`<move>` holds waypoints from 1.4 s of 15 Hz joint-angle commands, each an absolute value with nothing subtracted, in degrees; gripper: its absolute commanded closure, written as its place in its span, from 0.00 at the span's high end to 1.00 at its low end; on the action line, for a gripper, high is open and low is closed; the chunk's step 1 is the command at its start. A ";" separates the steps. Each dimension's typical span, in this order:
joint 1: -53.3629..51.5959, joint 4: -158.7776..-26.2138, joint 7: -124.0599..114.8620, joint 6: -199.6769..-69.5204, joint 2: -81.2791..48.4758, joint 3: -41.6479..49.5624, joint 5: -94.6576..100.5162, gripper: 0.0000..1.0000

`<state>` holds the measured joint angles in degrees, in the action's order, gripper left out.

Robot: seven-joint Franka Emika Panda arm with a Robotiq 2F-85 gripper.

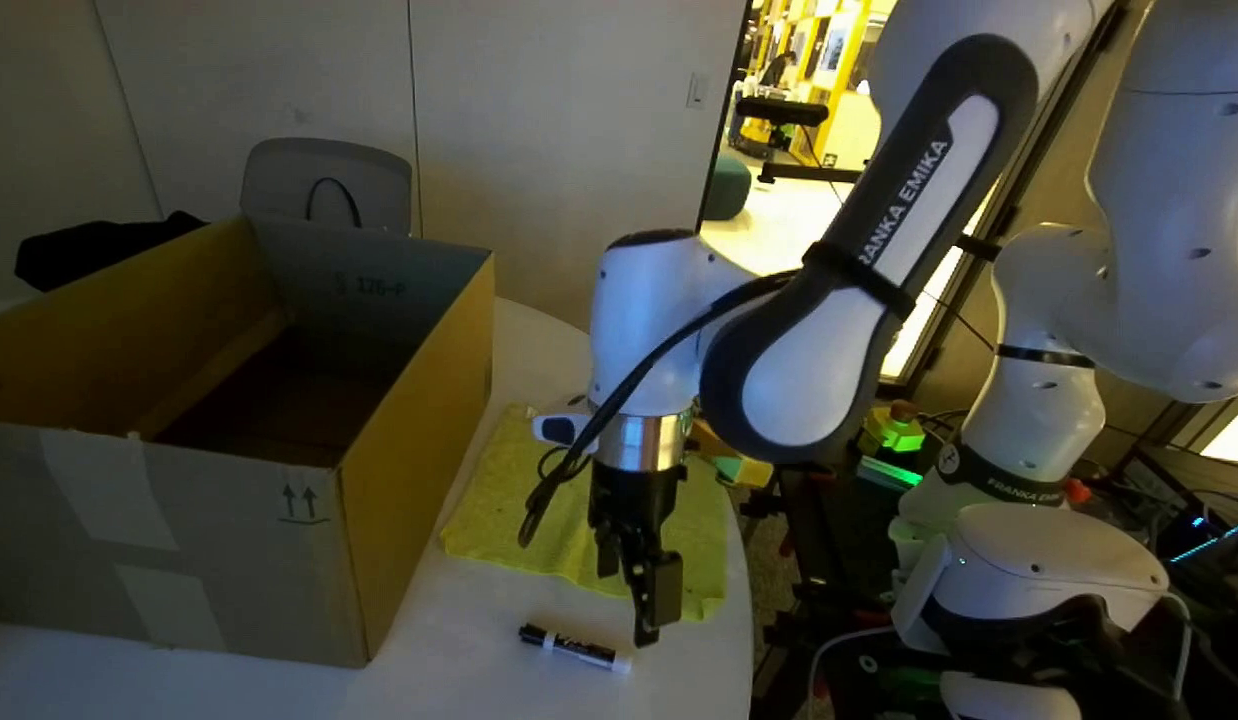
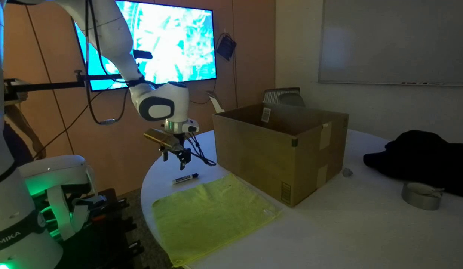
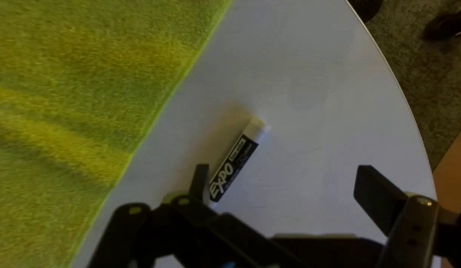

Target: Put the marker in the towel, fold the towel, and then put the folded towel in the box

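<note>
While my gripper (image 3: 283, 184) hangs above the desk (image 2: 347, 231) with its jaws spread wide, the marker (image 3: 236, 160), labelled EXPO, lies on the desk below, partly hidden behind one jaw in the wrist view and near, but apart from, the yellow-green towel (image 2: 212, 220). The towel lies unfolded and lightly creased next to the box (image 2: 254, 157), which stands upright and open-topped in both exterior views.

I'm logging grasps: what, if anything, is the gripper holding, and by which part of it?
Nothing is held: the gripper is open, and the marker lies on the table.
</note>
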<state>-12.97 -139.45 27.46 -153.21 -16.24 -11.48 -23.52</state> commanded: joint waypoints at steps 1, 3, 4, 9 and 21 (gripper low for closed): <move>-10.43 -132.19 22.42 -157.07 -25.60 -15.03 -21.45 1.00; -10.02 -129.82 19.50 -159.85 -29.34 -15.39 -19.54 1.00; -10.36 -128.83 17.91 -161.54 -31.25 -14.89 -17.80 1.00; -11.55 -126.57 11.02 -164.81 -36.00 -12.15 -9.05 1.00; -11.57 -125.95 8.14 -153.88 -31.66 -11.78 0.93 0.18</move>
<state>-12.15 -126.40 7.98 -158.54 -33.78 -11.48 -0.83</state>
